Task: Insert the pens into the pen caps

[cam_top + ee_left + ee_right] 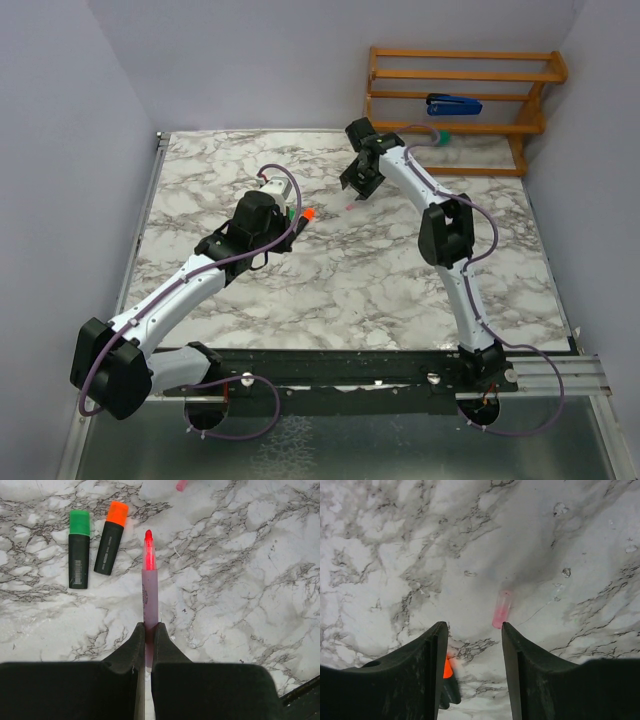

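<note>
Marble tabletop [330, 290], pen [149, 590] in left claw [148, 628]

The left gripper [148, 630] is pinching a pale pink pen [149, 595], its red tip pointing away over the marble table [240, 580]. A green-capped black marker [79, 550] and an orange-capped black marker [111, 539] are lying side by side to its left, not touching it. A small pink piece [181, 484] is showing at the top edge.

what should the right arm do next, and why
Probably lower the right gripper around the pink cap and close on it. Its jaws stand open and empty, with the cap lying loose just beyond the fingertips, while the left gripper is shut on the uncapped pink pen, red tip exposed.
</note>
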`<action>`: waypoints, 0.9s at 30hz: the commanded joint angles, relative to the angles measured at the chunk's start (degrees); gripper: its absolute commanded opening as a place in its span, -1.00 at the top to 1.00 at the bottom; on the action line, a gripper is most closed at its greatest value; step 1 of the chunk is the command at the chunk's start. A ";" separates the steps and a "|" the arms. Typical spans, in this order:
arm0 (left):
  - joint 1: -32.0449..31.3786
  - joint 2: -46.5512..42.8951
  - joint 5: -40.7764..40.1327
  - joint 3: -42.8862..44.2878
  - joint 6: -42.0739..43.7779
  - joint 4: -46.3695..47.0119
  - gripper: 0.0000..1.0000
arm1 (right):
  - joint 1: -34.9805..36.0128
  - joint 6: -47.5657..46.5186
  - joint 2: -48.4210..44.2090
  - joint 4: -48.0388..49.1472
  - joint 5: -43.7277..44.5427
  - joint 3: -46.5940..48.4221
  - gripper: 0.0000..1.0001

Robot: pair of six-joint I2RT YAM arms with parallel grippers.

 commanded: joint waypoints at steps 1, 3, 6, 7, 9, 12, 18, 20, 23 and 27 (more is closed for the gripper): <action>0.26 -0.11 1.85 -0.58 -0.32 0.91 1.00 | 0.51 0.96 3.22 -1.90 -2.37 -1.43 -0.03; 0.26 -0.22 1.77 -0.62 -0.31 0.89 1.00 | 0.50 0.87 3.52 -1.78 -2.51 -1.51 -0.02; 0.26 -0.13 1.60 -0.67 -0.31 0.93 1.00 | 0.50 0.88 3.87 -1.31 -2.60 -1.69 -0.01; 0.30 -0.12 1.59 -0.71 -0.31 0.92 1.00 | 0.47 0.95 3.97 -1.21 -2.56 -1.69 -0.01; 0.26 -0.11 1.68 -0.71 -0.24 0.82 1.00 | 0.42 1.01 4.28 -0.92 -2.39 -1.61 0.02; 0.26 -0.20 1.68 -0.70 -0.20 0.80 1.00 | 0.20 1.09 4.87 -0.72 -2.70 -1.61 0.08; 0.26 -0.31 1.44 -0.80 -0.22 0.80 1.00 | -0.31 0.95 5.79 -0.56 -3.64 -2.09 0.24; 0.26 -0.35 1.42 -0.89 -0.14 0.80 1.00 | -0.50 0.91 5.90 -0.42 -3.81 -2.39 0.24; 0.26 -0.40 1.33 -0.89 -0.13 0.83 1.00 | -0.67 0.70 6.14 -0.68 -3.97 -2.48 0.24; 0.26 -0.36 1.15 -0.89 -0.05 0.74 1.00 | -1.03 0.32 6.19 -0.87 -4.18 -3.06 0.24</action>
